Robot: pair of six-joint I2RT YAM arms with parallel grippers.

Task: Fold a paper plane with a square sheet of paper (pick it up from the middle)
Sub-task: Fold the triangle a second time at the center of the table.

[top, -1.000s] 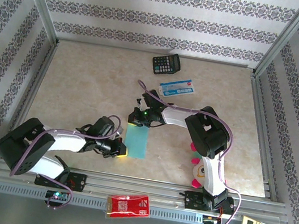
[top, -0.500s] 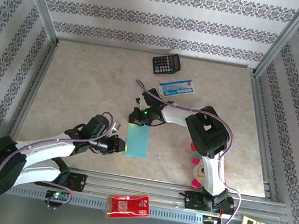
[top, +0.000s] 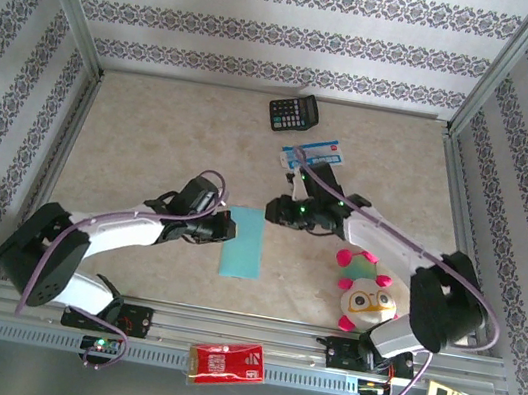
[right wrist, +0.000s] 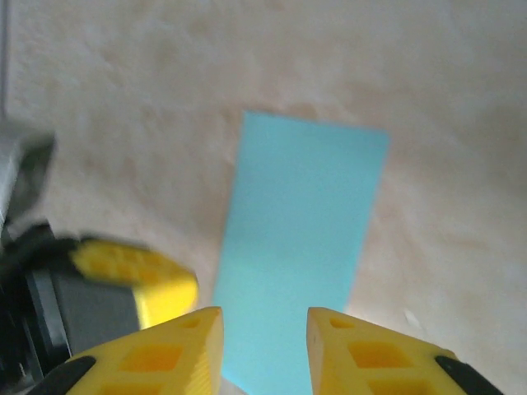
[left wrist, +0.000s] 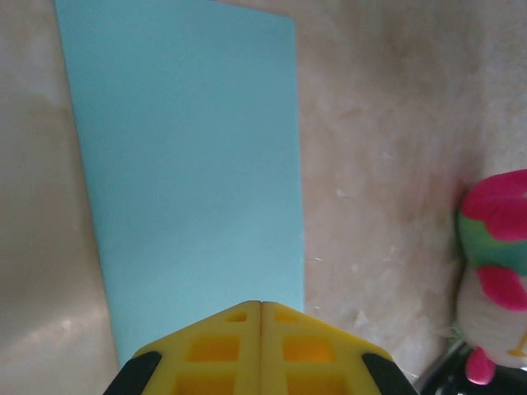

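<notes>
Firstly, paper [top: 243, 242]: light turquoise, plain, no markings. Lies flat on counter [top: 141, 147] as a long narrow rectangle, approx. mid-width, nearer the front edge. Long sides run front to back, slightly tilted. No pointed dart shape visible.
Left end effector [left wrist: 261, 311]: yellow fingers pressed together, no gap betw. them, nothing seen clamped. From above it sits at paper's left long edge. In left wrist view the tips overlap the paper. Whether they touch the paper: cannot tell.
Right end effector [right wrist: 262, 322]: yellow fingers apart, partway open, nothing betw. them. Paper shows through the gap, lower down. From above it is near paper's far right corner. Contact w/ paper: cannot tell.
Arms: left reaches in from front left, right from front right. Both tips are close to the paper, on opposite sides.
Calculator [top: 292, 113]: black, far edge of counter, well apart from paper.
Card [top: 312, 154]: blue and white, rectangular, just in front of calculator, near right arm's wrist.
Plush toy [top: 362, 287]: pink, green and white w/ big eyes. Lies on counter right of paper, beside right arm.
Red packet [top: 227, 364]: on the metal rail at front, betw. the arm bases.
Walls: striped patterned paper on three sides, metal frame posts at corners.
</notes>
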